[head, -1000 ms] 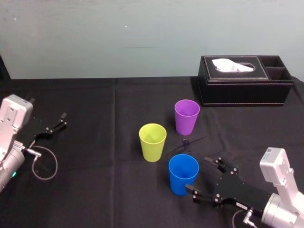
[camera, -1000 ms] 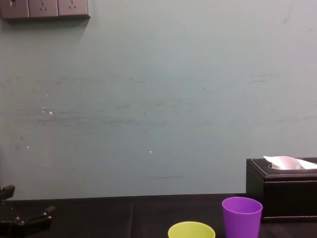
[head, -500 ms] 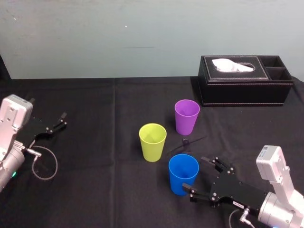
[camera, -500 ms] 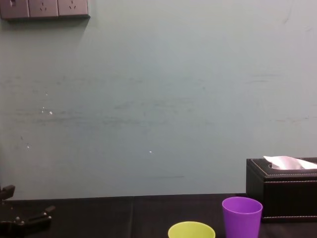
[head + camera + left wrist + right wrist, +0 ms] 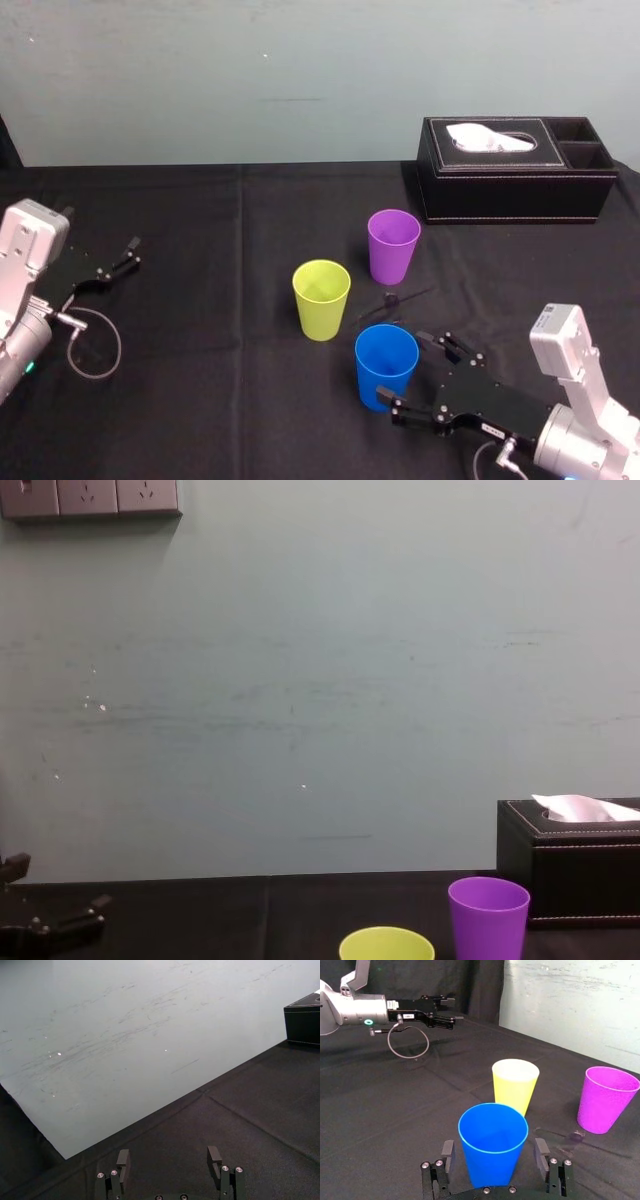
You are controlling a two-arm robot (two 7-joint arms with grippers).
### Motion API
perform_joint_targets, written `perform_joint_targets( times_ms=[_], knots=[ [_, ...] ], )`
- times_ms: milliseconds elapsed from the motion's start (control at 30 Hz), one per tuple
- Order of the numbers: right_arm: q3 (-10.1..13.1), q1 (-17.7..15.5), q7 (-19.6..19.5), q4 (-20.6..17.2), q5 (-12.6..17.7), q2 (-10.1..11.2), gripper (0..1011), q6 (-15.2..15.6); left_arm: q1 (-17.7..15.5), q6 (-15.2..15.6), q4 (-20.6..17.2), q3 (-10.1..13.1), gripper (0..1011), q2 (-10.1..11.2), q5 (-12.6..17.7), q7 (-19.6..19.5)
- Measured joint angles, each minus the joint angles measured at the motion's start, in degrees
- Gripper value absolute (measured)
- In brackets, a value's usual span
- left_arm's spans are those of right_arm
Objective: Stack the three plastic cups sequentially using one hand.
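Your right gripper [image 5: 493, 1160] is reaching in from about 4 o'clock of the blue cup [image 5: 386, 362]. Its fingers are spread wide, one on each side of the cup's lower wall, and a gap is showing on both sides, so it is gripping nothing. The blue cup is standing upright, mouth up, on the black cloth [image 5: 220, 400], nearest to you. Taking that cup as the centre of the dial, the purple cup [image 5: 392, 246] is standing at 12 o'clock, well apart, and the yellow-green cup [image 5: 321, 299] is standing between 10 and 11 o'clock, near but not touching. A small dark scrap [image 5: 392, 299] is lying on the cloth on the line between the blue and purple cups; what it is, you cannot tell. The tissue box [image 5: 515, 195] is sitting farther off at 1 o'clock, close to the wall [image 5: 200, 80], with a white tissue [image 5: 490, 137] poking from its top. Your left gripper [image 5: 131, 251] is sitting parked far off at 10 o'clock, fingers parted and empty, a cable loop [image 5: 96, 345] hanging by its arm. You are looking at three cups, one of each colour, all upright and unstacked; one tissue box with two small open compartments at its end; two grippers; and three wall sockets [image 5: 90, 498] showing high on the wall.
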Motion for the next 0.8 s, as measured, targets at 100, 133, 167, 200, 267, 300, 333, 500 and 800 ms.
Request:
perform_joint_targets(
  times_ms=[100,133,167,200,267,300,333,500,800],
  knots=[
    [-0.22,0.31,-0.07,0.25,0.00,-0.28,1003,0.12,0.00,0.00,0.00,0.00,1010,0.00,0.00,0.00],
    [-0.39,0.55,-0.17,0.45,-0.01,-0.47,1003,0.24,0.00,0.00,0.00,0.00,1010,0.00,0.00,0.00],
    [-0.47,0.67,-0.20,0.54,-0.01,-0.55,1003,0.30,0.00,0.00,0.00,0.00,1010,0.00,0.00,0.00],
    [-0.54,0.79,-0.23,0.64,-0.01,-0.62,1003,0.37,0.00,0.00,0.00,0.00,1010,0.00,0.00,0.00],
    [-0.78,1.14,-0.24,0.90,0.00,-0.86,1003,0.57,0.00,0.00,0.00,0.00,1010,0.00,0.00,0.00],
    [-0.86,1.27,-0.24,0.99,0.02,-0.93,1003,0.65,0.00,0.00,0.00,0.00,1010,0.00,0.00,0.00],
    [-1.02,1.54,-0.24,1.16,0.06,-1.08,1003,0.83,0.00,0.00,0.00,0.00,1010,0.00,0.00,0.00],
    [-1.65,2.49,-0.30,1.86,0.04,-1.69,1003,1.27,0.00,0.00,0.00,0.00,1010,0.00,0.00,0.00],
    [-2.70,3.80,-0.69,2.68,-0.64,-2.46,1003,2.10,0.00,-0.01,0.00,0.00,1010,0.00,0.00,0.00]
  ],
)
